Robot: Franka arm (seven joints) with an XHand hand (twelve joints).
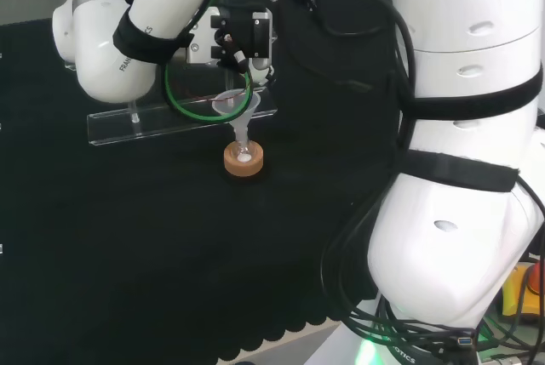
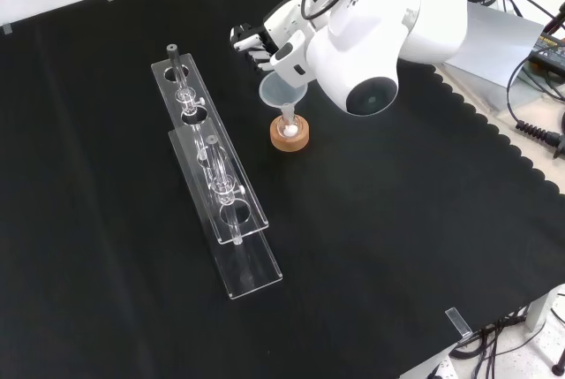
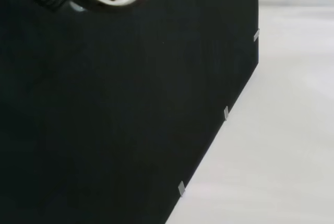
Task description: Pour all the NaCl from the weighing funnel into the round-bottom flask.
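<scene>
The round-bottom flask [image 2: 290,131] stood upright on a cork ring [image 2: 290,137] near the middle of the counter [image 2: 397,246], just right of the clear rack [image 2: 216,186] in the front view. A small heap of white powder [image 2: 287,130] lay inside the flask. A clear funnel [image 2: 282,94] stood over the flask with its long axis close to vertical, wide mouth up and narrow stem pointing down into the flask's neck; in the front view the mouth leaned a little toward the left.

The hand [image 2: 256,46] was just above and beyond the funnel in the front view, beside the arm's big white link [image 2: 366,52]. Its dark fingers [image 2: 250,41] appeared curled, but whether they had hold of the funnel could not be told. In the head view the hand [image 1: 232,40] hung directly over the funnel [image 1: 236,110], and the flask [image 1: 244,154] sat in its cork ring [image 1: 243,161] just in front of the rack [image 1: 179,123].
</scene>
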